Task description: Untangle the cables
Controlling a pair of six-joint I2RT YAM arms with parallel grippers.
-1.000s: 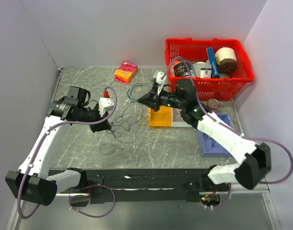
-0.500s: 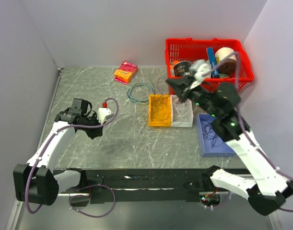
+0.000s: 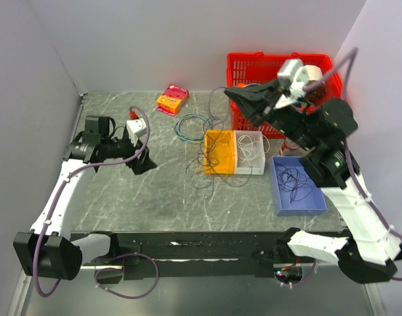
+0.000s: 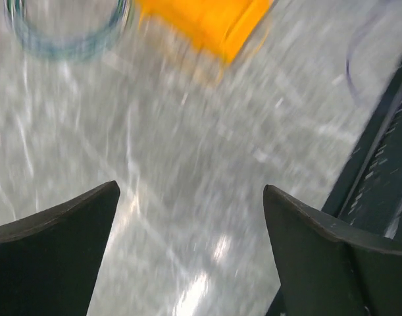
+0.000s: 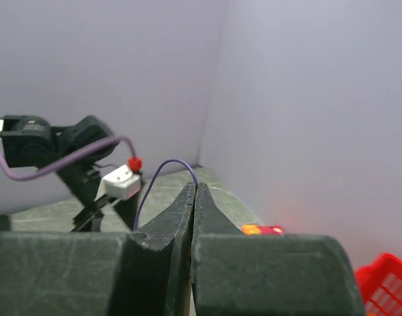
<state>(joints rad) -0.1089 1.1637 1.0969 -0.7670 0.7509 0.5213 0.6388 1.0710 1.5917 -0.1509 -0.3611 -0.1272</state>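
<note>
Grey marbled table (image 3: pixel 154 197). Red basket (image 3: pixel 260 56) at the far right corner, with a paper roll (image 3: pixel 314 71) inside. Orange tray (image 3: pixel 220 170) and white tray (image 3: pixel 250 171) touching side by side mid-table. Blue tray (image 3: pixel 299 212) near their right. Blue-green wire coil (image 3: pixel 178 127) just left of orange tray. Pink-orange box (image 3: pixel 172 99) farther back.

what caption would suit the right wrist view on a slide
Right end effector pinched shut on a thin purple cable, with the left arm in the background.
</note>
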